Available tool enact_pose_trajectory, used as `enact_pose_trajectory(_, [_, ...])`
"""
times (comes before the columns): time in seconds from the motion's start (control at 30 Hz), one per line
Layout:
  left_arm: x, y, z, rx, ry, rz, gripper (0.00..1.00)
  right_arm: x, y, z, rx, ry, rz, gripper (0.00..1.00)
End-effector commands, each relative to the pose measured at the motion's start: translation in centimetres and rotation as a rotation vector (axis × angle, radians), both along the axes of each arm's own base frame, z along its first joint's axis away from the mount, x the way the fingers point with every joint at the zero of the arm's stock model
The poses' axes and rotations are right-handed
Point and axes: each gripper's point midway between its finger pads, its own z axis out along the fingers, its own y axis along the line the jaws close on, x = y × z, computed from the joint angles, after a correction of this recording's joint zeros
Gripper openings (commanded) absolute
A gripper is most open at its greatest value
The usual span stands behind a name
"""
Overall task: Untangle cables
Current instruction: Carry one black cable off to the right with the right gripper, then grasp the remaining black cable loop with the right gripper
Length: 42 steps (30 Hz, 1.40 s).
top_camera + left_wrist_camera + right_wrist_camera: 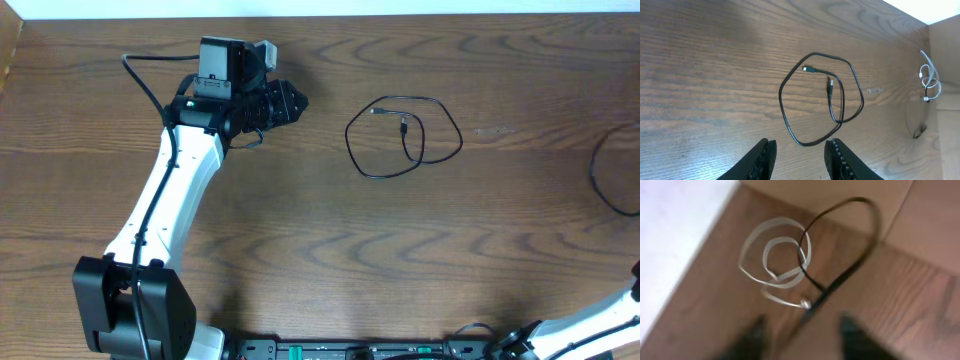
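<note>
The black cable [405, 135] lies in a loose loop on the wooden table [300, 230], both plug ends inside the loop. My left gripper [290, 100] hovers to its left. In the left wrist view the gripper [800, 162] is open and empty, just short of the black cable [820, 100]. The white cable [775, 260] lies coiled in small loops near the table's far edge and also shows at the far right as the white cable [929, 82]. A dark cord [840, 275] crosses it. My right gripper [805, 337] is blurred, fingers apart, nothing gripped.
A thick dark wire [605, 175] curves at the table's right edge. Part of the right arm [600, 325] shows at the bottom right corner. A pale panel [840, 200] rises behind the white cable. The left arm's base [130, 310] stands at the bottom left.
</note>
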Motion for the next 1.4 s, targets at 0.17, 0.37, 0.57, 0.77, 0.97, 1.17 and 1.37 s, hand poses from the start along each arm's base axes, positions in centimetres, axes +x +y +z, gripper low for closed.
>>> enact_pose_trajectory(0.17, [0.3, 0.3, -0.1, 0.006, 0.0, 0.018, 0.37, 0.5, 2.0, 0.4, 0.015, 0.026, 0.046, 0.99])
enact_pose_trajectory(0.37, [0.5, 0.7, -0.3, 0.025, -0.002, 0.035, 0.37, 5.3, 10.3, 1.2, 0.098, -0.034, 0.351, 0.99])
enact_pose_trajectory(0.57, [1.0, 2.0, -0.8, 0.093, -0.009, 0.092, 0.37, 11.0, 25.6, -0.6, 0.128, 0.003, 0.829, 0.99])
enact_pose_trajectory(0.77, [1.2, 3.0, -1.3, 0.135, 0.003, 0.141, 0.37, 12.0, 38.3, -5.9, 0.094, 0.148, 1.093, 0.88])
enact_pose_trajectory(0.97, [0.3, 8.2, -3.4, 0.258, 0.14, 0.428, 0.36, 9.8, 48.5, -11.7, 0.084, 0.256, 1.266, 0.76])
enact_pose_trajectory(1.17, [0.2, 8.9, -3.5, 0.259, 0.15, 0.441, 0.36, 6.9, 52.5, -16.5, -0.056, 0.462, 1.331, 0.76])
enact_pose_trajectory(1.37, [-0.1, 8.9, -3.7, 0.265, 0.164, 0.44, 0.36, 4.7, 52.4, -20.5, -0.11, 0.656, 1.291, 0.72])
